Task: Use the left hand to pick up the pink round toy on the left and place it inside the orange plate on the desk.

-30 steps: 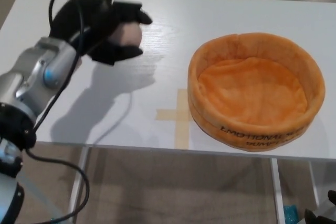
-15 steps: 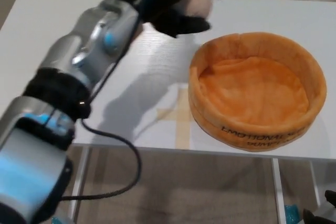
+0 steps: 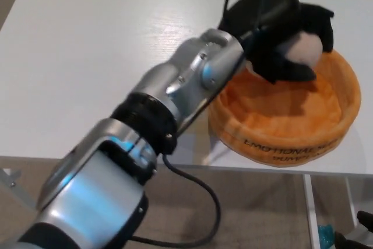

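Here, one left hand (image 3: pixel 280 33) holds one pink round toy (image 3: pixel 303 49) over one orange plate (image 3: pixel 326 129).
The silver forearm crosses the white desk (image 3: pixel 76 74) from lower left and covers the plate's far-left rim. The black fingers (image 3: pixel 317 18) are wrapped around the toy, so only a pale patch shows between them, above the plate's hollow. Whether the toy touches the plush floor below the fingers is hard to tell. The plate's lettering is blurred.
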You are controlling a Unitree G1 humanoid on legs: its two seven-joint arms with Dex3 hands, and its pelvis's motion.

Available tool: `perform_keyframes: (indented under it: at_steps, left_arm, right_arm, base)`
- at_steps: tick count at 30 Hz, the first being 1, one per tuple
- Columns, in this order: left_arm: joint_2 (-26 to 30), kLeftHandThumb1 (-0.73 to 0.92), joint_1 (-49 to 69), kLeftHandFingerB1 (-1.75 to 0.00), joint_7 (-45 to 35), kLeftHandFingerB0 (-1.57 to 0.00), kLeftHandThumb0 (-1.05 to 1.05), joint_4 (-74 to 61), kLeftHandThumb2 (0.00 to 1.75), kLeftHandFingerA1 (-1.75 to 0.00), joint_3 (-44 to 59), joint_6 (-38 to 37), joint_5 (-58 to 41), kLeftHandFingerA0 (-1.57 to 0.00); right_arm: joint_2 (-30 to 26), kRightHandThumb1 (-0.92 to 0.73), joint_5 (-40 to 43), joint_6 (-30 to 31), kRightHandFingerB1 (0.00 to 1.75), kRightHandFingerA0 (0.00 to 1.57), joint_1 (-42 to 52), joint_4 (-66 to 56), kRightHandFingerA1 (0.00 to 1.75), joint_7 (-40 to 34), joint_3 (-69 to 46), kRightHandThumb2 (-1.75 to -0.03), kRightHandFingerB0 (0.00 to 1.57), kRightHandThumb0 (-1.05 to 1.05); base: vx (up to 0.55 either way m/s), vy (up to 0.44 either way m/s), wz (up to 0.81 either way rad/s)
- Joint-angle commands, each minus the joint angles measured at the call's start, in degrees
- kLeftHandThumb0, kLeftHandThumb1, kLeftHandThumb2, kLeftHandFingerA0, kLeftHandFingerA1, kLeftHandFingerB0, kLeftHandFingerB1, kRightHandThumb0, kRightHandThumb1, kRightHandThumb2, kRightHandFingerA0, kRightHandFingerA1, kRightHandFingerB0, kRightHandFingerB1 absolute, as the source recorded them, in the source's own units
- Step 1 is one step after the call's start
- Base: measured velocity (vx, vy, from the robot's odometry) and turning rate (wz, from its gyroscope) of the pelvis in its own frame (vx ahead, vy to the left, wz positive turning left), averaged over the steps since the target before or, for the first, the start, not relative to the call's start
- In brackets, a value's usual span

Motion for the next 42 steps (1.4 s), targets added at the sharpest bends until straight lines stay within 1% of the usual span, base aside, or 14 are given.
perform_keyframes:
  at_steps: [1,2,6,7,9,10,11,16,17,21,30,32,38,42]
  left_arm:
    - [-2.2,0.63,0.6,-0.45,-1.4,-0.72,-0.27,3.9,0.59,-0.93,-1.9,1.8,1.5,-0.79]
    - [-2.3,0.52,-0.2,-0.42,-3.3,-0.29,-0.61,4.4,0.77,-0.39,-3.5,4.4,3.2,-0.17]
    - [-3.2,0.44,-2.1,-0.30,-8.9,-0.11,-0.73,5.9,0.82,-0.08,-7.0,10.8,5.6,0.00]
    - [-3.2,0.49,-2.1,-0.27,-8.6,-0.17,-0.80,6.0,0.85,0.00,-7.4,11.2,5.7,0.00]
    - [-3.4,0.50,-2.4,-0.24,-8.4,-0.08,-0.82,6.0,0.87,0.00,-7.9,12.1,5.8,0.00]
    - [-3.4,0.51,-2.8,-0.19,-8.1,-0.08,-0.84,5.9,0.88,0.00,-8.2,12.7,6.2,0.00]
    - [-3.4,0.49,-3.5,-0.18,-7.7,-0.04,-0.83,5.5,0.88,0.00,-8.5,13.4,6.5,0.00]
    - [-3.1,0.48,-4.2,-0.17,-7.9,-0.02,-0.84,4.1,0.90,0.00,-8.0,13.8,5.9,0.00]
    - [-2.7,0.47,-4.2,-0.17,-7.4,-0.08,-0.85,2.3,0.92,0.00,-6.8,12.8,4.8,0.00]
    - [-0.9,0.58,-3.6,-0.17,-9.1,0.00,-1.04,-7.3,0.68,-0.01,-3.2,11.2,1.7,0.00]
    - [5.9,0.54,2.3,-0.09,-20.7,0.00,-1.00,-33.7,0.67,0.00,6.9,12.6,-8.0,0.00]
    - [9.7,0.45,7.1,-0.06,-24.7,0.00,-0.82,-45.4,0.88,0.00,11.1,13.8,-13.0,0.00]
    - [13.7,0.28,23.5,-0.16,-26.6,0.00,-0.36,-64.9,0.62,-0.08,19.2,13.6,-25.3,0.00]
    - [17.7,0.42,34.0,-0.28,-29.2,-0.06,-0.28,-71.3,0.63,-0.20,23.3,11.1,-32.1,-0.04]
  right_arm:
    - [0.0,-0.29,1.1,-0.1,0.69,0.43,0.4,0.4,0.77,0.3,-0.4,-0.95,0.33,-0.22]
    - [0.0,-0.38,1.2,0.0,0.81,0.30,0.4,0.4,0.95,0.4,-0.5,-0.82,0.27,-0.25]
    - [0.4,-0.28,1.2,-0.5,0.70,0.46,0.2,0.2,0.77,-0.3,-0.5,-0.95,0.35,-0.20]
    - [0.5,-0.35,1.1,-0.5,0.85,0.34,0.2,0.2,1.01,-0.4,-0.5,-0.84,0.27,-0.25]
    - [0.5,-0.34,0.9,-0.6,0.85,0.33,0.2,0.2,1.02,-0.5,-0.3,-0.85,0.26,-0.28]
    - [0.7,-0.30,1.0,-0.7,0.69,0.42,0.2,0.2,0.76,-0.5,-0.3,-0.96,0.33,-0.22]
    - [0.8,-0.34,1.0,-0.9,0.89,0.31,0.3,0.2,1.02,-0.4,-0.3,-0.87,0.24,-0.26]
    - [0.7,-0.33,0.5,-0.9,0.90,0.30,0.3,0.2,1.03,-0.8,0.1,-0.86,0.24,-0.31]
    - [0.7,-0.31,0.3,-1.0,0.73,0.35,0.4,0.2,0.80,-1.0,0.4,-0.90,0.30,-0.37]
    - [0.7,-0.32,0.4,-1.1,0.73,0.33,0.7,0.2,0.80,-0.7,0.4,-0.90,0.29,-0.33]
    - [0.9,-0.33,0.5,-0.7,0.71,0.33,0.8,0.2,0.78,-0.8,0.5,-0.91,0.27,-0.33]
    - [0.7,-0.36,0.8,-1.2,0.83,0.25,1.0,0.3,0.98,-0.3,0.1,-0.83,0.21,-0.30]
    - [0.7,-0.40,0.2,-0.7,0.76,0.30,0.9,0.3,0.91,-1.0,0.6,-0.80,0.24,-0.23]
    - [1.5,-0.39,1.4,-0.9,0.85,0.27,1.1,0.2,0.98,-0.5,-0.3,-0.82,0.22,-0.24]
  base:
    - [0.00,0.000,0.00]
    - [0.00,0.000,0.00]
    - [0.00,0.000,0.00]
    - [0.00,0.000,0.00]
    - [0.00,0.000,0.00]
    - [0.00,0.000,0.00]
    - [0.00,0.000,0.00]
    - [0.00,0.000,0.00]
    - [0.00,0.000,0.00]
    - [0.00,0.000,0.00]
    - [0.00,0.000,0.00]
    - [0.00,0.000,0.00]
    - [0.00,0.000,0.00]
    - [0.00,0.000,0.00]
